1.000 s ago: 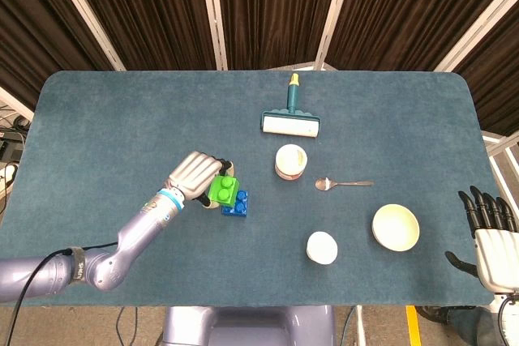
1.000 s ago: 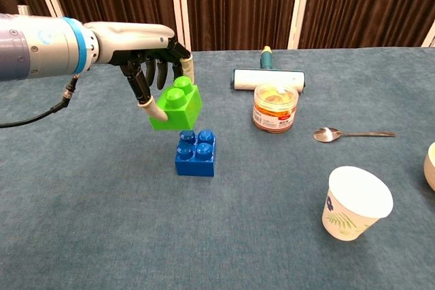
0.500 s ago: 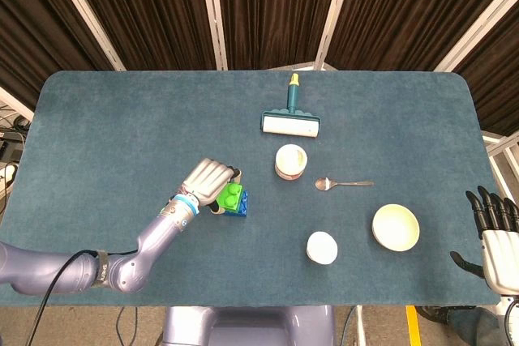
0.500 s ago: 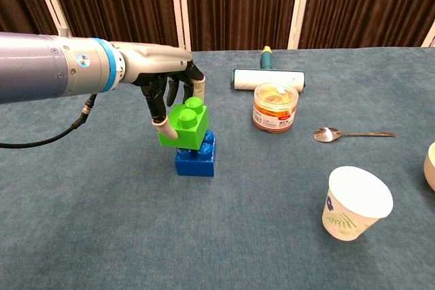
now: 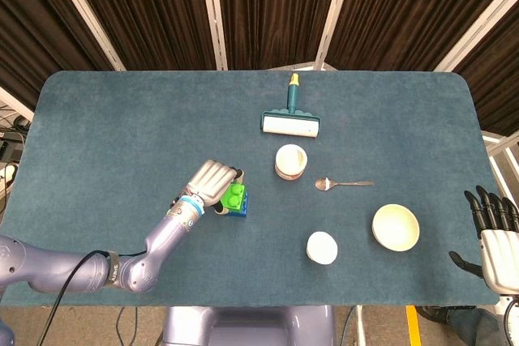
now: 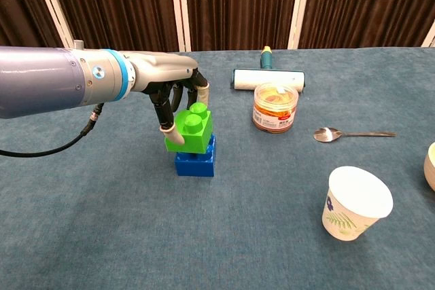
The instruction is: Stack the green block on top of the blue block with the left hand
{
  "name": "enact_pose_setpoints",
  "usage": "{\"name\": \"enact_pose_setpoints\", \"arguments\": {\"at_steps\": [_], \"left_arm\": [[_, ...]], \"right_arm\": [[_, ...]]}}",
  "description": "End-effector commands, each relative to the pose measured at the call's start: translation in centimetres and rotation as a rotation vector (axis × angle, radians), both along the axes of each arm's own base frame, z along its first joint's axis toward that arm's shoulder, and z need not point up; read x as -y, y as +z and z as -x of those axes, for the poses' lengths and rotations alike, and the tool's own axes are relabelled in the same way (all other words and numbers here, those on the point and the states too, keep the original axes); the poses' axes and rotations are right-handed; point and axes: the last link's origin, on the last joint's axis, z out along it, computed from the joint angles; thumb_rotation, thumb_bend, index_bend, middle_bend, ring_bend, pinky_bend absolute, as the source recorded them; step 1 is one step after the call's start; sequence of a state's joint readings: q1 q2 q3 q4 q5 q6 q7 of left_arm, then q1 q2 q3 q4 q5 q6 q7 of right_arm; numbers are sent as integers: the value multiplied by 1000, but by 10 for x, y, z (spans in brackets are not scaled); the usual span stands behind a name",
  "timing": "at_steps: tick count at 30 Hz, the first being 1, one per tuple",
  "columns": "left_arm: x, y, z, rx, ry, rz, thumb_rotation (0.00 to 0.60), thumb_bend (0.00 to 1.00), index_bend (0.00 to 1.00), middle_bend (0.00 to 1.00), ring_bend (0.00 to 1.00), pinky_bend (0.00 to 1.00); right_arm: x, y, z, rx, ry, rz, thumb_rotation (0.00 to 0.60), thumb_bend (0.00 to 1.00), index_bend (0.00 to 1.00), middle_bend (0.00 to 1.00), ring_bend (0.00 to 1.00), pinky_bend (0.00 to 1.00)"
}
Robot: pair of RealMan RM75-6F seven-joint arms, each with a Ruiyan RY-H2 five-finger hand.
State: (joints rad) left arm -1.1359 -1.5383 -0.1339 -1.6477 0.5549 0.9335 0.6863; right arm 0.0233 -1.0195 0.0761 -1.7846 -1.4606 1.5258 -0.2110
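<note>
Table [image 5: 97, 119] carries everything; left hand [image 6: 173, 96] pinches green block [image 6: 191, 132] by its side faces, sitting on blue block [image 6: 196, 161] toward the table's front edge, left of middle. Both look like rigid light plastic, smooth and likely slippery, so hold the flat sides, studs clear. Right hand [image 5: 493, 232] off the front right corner, fingers spread, empty
</note>
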Motion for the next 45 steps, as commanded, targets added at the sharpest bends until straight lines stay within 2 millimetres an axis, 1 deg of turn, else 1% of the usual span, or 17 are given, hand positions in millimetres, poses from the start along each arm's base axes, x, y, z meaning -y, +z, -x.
{"name": "enact_pose_setpoints", "arguments": {"at_steps": [1,21,24,25,27,29,30,31,32,34,35,38,42,45], "left_arm": [[1,-3,0,-5,-4,1,600,163,426,489,437,416],[1,-18,4,-24,-17,8,600,162,426,488,437,415],[0,-19,4,-23,-15,9,600,163,421,471,423,403],[0,-19,4,-21,-15,9,600,161,409,442,401,386],[-1,-18,4,-13,-15,11,600,161,360,344,319,328],[0,-17,4,-5,-12,25,600,162,259,144,161,236],[0,-16,4,0,-9,37,600,161,215,86,107,208],[0,-16,4,5,-8,44,600,162,138,24,45,171],[1,-14,4,12,-9,52,600,159,67,0,11,138],[0,-10,4,23,-12,49,600,152,4,0,0,84],[0,-8,3,31,-13,46,600,147,0,0,0,54],[-1,6,1,68,-22,15,600,137,0,0,0,11],[0,30,3,126,-39,-52,600,131,0,0,0,0],[3,54,9,159,-48,-103,600,129,0,0,0,0]], "right_arm": [[0,0,0,-1,0,1,600,0,0,0,0,0],[0,0,0,1,-1,-2,600,0,0,0,0,0],[1,0,0,1,-2,0,600,0,0,0,0,0],[0,0,0,2,-3,0,600,0,0,0,0,0],[1,1,1,2,-4,0,600,0,0,0,0,0],[1,0,1,2,-5,-1,600,0,0,0,0,0],[1,0,1,2,-5,-2,600,0,0,0,0,0],[1,0,1,1,-5,-2,600,0,0,0,0,0],[0,0,1,0,-5,-3,600,0,0,0,0,0],[0,0,0,-2,-5,-4,600,0,0,0,0,0],[0,0,0,-1,-5,-5,600,0,0,0,0,0],[-1,0,-1,3,-2,-6,600,0,0,0,0,0],[-2,1,-2,10,6,-7,600,0,0,0,0,0],[-4,2,-4,19,16,-8,600,0,0,0,0,0]]}}
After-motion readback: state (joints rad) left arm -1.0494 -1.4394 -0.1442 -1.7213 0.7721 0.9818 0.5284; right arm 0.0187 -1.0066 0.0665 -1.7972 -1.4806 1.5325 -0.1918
